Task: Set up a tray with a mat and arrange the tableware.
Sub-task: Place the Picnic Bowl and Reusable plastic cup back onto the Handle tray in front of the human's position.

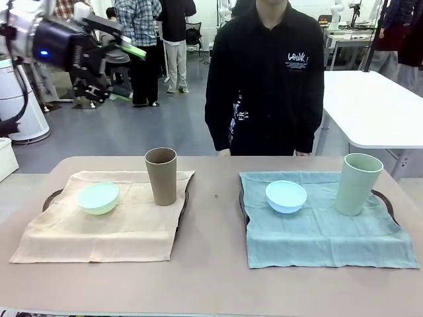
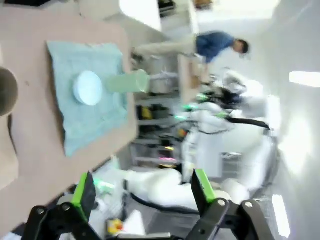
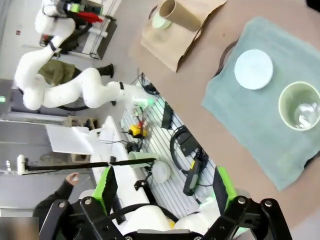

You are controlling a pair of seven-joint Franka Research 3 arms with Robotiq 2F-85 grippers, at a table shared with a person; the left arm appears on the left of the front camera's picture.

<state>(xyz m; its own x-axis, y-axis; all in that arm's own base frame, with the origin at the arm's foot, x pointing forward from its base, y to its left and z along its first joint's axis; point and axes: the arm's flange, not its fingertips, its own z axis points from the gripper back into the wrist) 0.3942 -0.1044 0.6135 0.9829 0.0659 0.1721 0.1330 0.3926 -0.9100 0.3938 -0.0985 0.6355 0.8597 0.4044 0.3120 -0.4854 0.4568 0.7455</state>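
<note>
Tableware: two bowls and two cups stand on cloth mats laid over dark trays on the counter [image 1: 218, 277], all well below and clear of both sets of jaws.
Left jaws: left gripper [image 1: 99, 84] hangs high above the counter's left end, wide apart and empty; in its wrist view the green pads [image 2: 84, 189] frame the room and part of the counter.
Right jaws: right gripper [image 3: 165, 192] sits well above the counter's near edge, spread wide and holding nothing.
Tan set: mint green bowl [image 1: 99, 197] and tan-brown cup [image 1: 161, 176] share the beige mat [image 1: 99, 234], cup upright, apart from the bowl.
Blue set: light blue bowl [image 1: 286, 196] and pale green cup [image 1: 357, 183] stand apart on the teal mat [image 1: 317, 238].
Why so: each mat holds a bowl and a cup; both places seem laid, arms drawn back.
Person: stands at the far edge [image 1: 264, 79], hands behind the counter.
Hard to tell: trays [image 1: 51, 197] peek out only as dark rims; left wrist view is blurred.
</note>
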